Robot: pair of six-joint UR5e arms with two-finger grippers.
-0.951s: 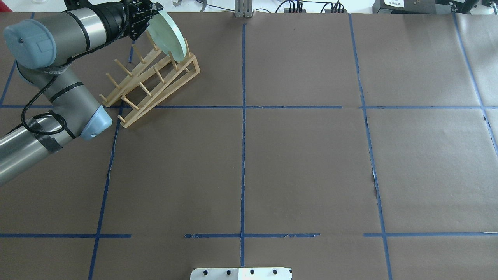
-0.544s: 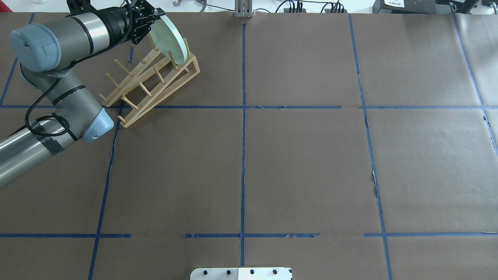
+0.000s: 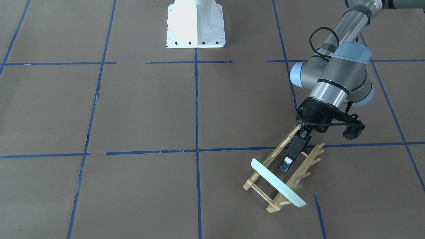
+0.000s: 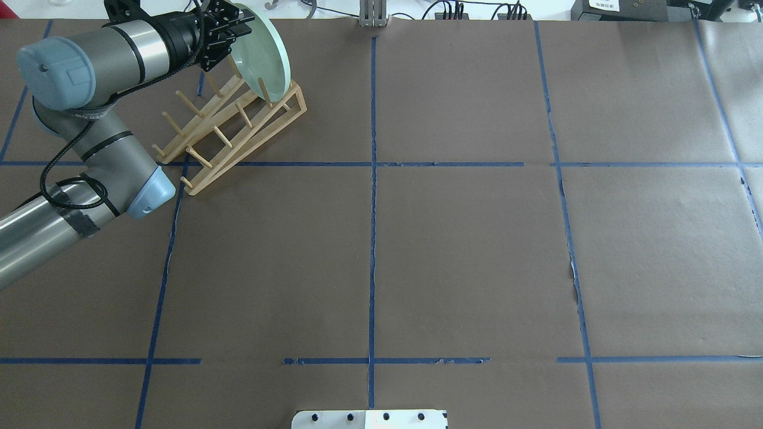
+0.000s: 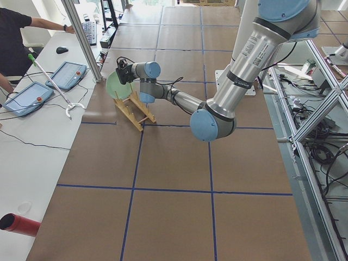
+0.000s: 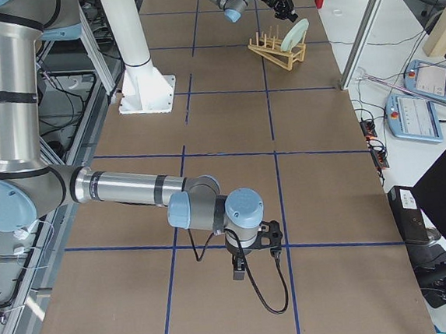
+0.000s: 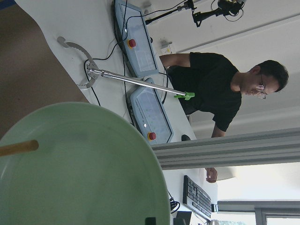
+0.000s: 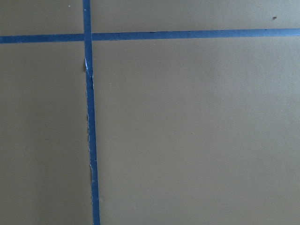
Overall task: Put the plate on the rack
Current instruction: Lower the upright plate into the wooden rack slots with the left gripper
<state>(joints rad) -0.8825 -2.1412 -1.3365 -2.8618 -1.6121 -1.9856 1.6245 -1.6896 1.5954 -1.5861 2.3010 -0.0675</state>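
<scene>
The pale mint-green plate [image 4: 265, 56] stands on edge at the far end of the light wooden rack [image 4: 238, 134], between the pegs and leaning away from the arm. In the front-facing view the plate [image 3: 277, 182] crosses both rails of the rack [image 3: 302, 174]. My left gripper [image 4: 235, 30] is open just behind the plate's upper rim, and its fingertip [image 3: 285, 167] is apart from the plate. The left wrist view shows the plate's face [image 7: 79, 173] with one peg across it. My right gripper [image 6: 238, 273] hangs low over the table far from the rack, and I cannot tell its state.
The rack sits at the table's far left corner, near the back edge and a grey bracket [image 4: 374, 18]. The white robot base [image 3: 196, 23] is at the near edge. An operator [image 5: 11, 32] and pendant tablets [image 5: 27, 98] are beyond the table.
The plate has tipped back from the gripper and now shows more of its face from overhead. The left gripper has let go of it and drawn slightly away.
</scene>
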